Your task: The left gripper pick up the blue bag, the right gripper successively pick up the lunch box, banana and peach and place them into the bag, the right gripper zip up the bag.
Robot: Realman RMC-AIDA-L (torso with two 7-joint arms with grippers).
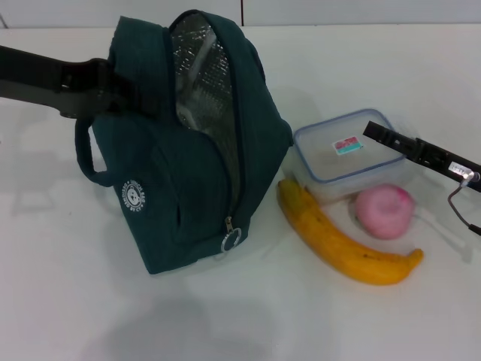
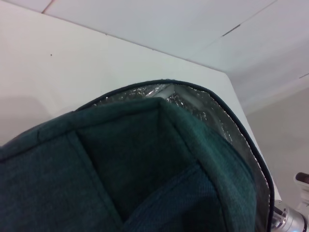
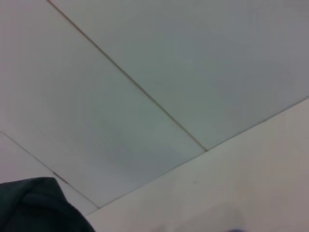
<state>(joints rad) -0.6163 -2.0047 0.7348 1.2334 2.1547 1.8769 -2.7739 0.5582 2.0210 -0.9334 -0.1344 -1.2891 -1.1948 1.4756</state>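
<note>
Gripping bag (image 1: pixel 188 150) top with left gripper (image 1: pixel 124 94), mouth open, on counter (image 1: pixel 90 301). Hovering right gripper (image 1: pixel 376 131) over lunch box (image 1: pixel 342 154); jaws unclear. Banana (image 1: pixel 338 241), peach (image 1: pixel 385 210) beside box.

The left end effector (image 1: pixel 124 94) is gripping the blue bag (image 1: pixel 188 188) (fingers hard to make out); the right end effector (image 1: pixel 376 132) fingers are indistinct over the lunch box (image 1: pixel 342 154).

Bare white table (image 1: pixel 225 316) across the lower frame; dark teal fabric bag (image 1: pixel 188 173) blocks centre-left, its foil-lined mouth gaping.
</note>
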